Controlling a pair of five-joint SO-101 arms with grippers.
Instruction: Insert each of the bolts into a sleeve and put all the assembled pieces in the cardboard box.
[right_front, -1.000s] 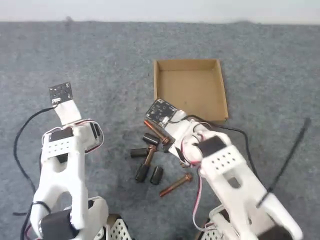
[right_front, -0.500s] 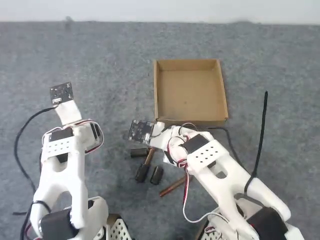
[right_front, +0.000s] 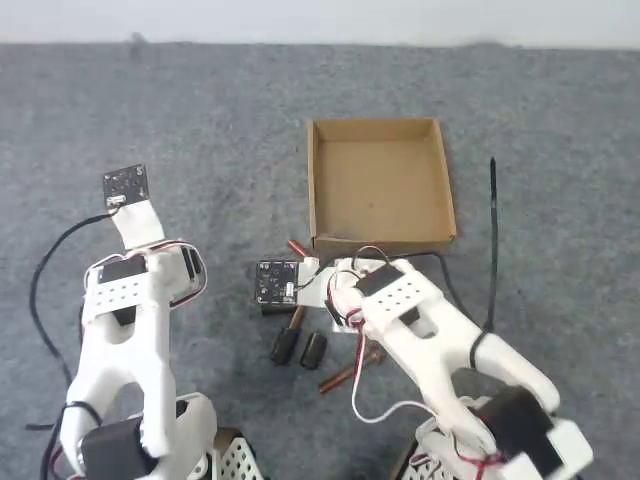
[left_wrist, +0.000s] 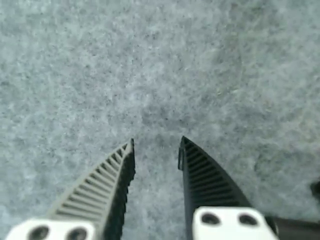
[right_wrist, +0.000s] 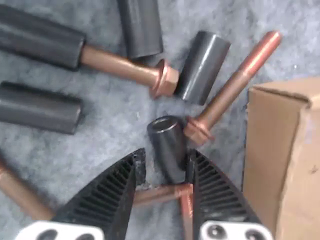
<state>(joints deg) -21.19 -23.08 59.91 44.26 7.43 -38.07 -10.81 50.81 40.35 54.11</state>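
My right gripper is open low over the pile, its fingers on either side of a short black sleeve lying on the carpet. Beside that sleeve lies a copper bolt, its head almost touching it. Another bolt sits partly inside a black sleeve. Loose sleeves lie around, and a further bolt lies under the fingers. The cardboard box stands just beyond the pile with nothing in it. My left gripper is open over bare carpet at the left.
From above, two loose sleeves and a bolt lie near the right arm. A box corner is close beside the right gripper. A black cable arcs up at the right. Grey carpet covers the table.
The right arm has swung left and toward the front, away from the box edge, bringing its wrist over the pile. The left arm has stayed still.
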